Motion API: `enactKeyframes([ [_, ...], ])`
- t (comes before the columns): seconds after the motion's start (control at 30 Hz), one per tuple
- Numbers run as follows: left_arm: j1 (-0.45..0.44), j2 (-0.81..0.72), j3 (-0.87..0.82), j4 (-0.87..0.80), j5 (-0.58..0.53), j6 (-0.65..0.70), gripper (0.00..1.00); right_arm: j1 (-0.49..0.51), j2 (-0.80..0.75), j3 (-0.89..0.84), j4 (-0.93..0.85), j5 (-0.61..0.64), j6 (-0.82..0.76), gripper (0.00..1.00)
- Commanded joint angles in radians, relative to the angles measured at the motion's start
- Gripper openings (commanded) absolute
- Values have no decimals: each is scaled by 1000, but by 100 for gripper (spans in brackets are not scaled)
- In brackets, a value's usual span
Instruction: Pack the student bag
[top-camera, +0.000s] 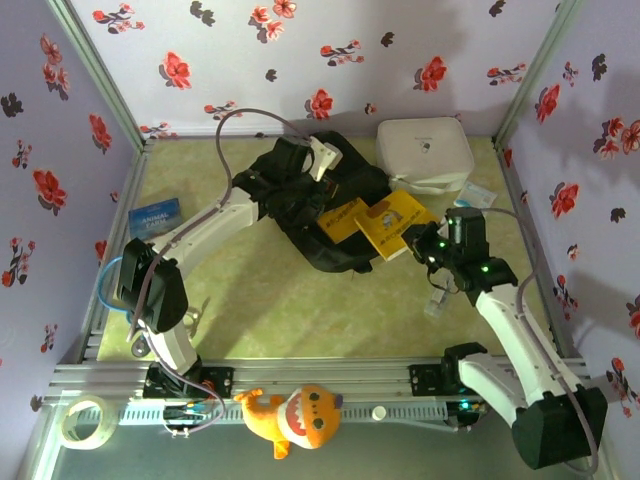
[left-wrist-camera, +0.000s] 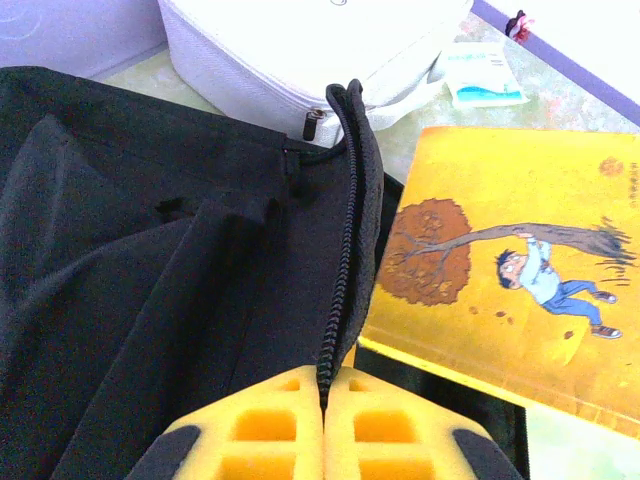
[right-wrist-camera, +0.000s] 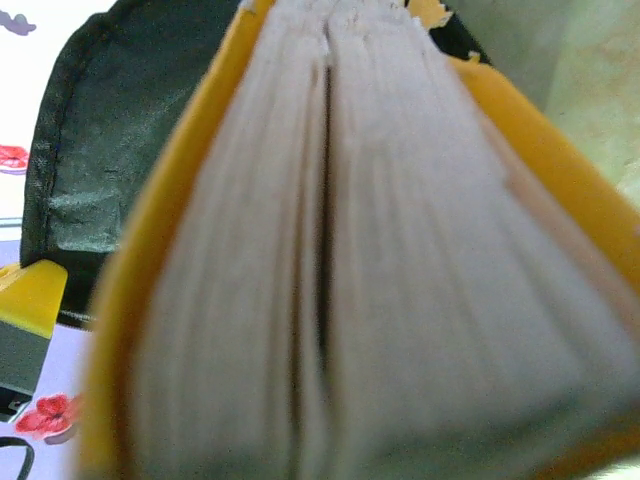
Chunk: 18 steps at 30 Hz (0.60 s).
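the large black soft fabric student bag (top-camera: 310, 228) lay mid-table, the white rounded-square zip case (top-camera: 425, 152) just behind its right side, the yellow hardcover picture book (top-camera: 395, 218) on its right edge pinched by the right gripper (top-camera: 428, 245), and the left gripper (left-wrist-camera: 323, 425) pressed together on its zipper edge.

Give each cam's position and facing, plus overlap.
Top external: above, behind the bases, looking down at the table; both arms show, left gripper on bag, right gripper on book.
Left wrist: on the left wrist, facing along its shut pads over bag toward case and book.
Right wrist: on the right wrist, close against book's page edge; one yellow finger at left.
Shared: all three see bag and book.
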Motion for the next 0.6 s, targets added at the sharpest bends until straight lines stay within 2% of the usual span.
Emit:
enactKeyframes([
  [0.0, 0, -53, -9, 70, 41, -9, 0, 13, 45, -19, 244, -79, 78, 7],
  [0.2, 0, -56, -13, 65, 59, -15, 0, 57, 213, -1, 407, -74, 105, 7],
  [0.37, 0, -65, -15, 64, 71, -23, 0, 121, 371, 45, 459, -58, 106, 7],
  [0.57, 0, -77, -19, 63, 79, -30, 0, 158, 481, 65, 519, 8, 123, 7],
])
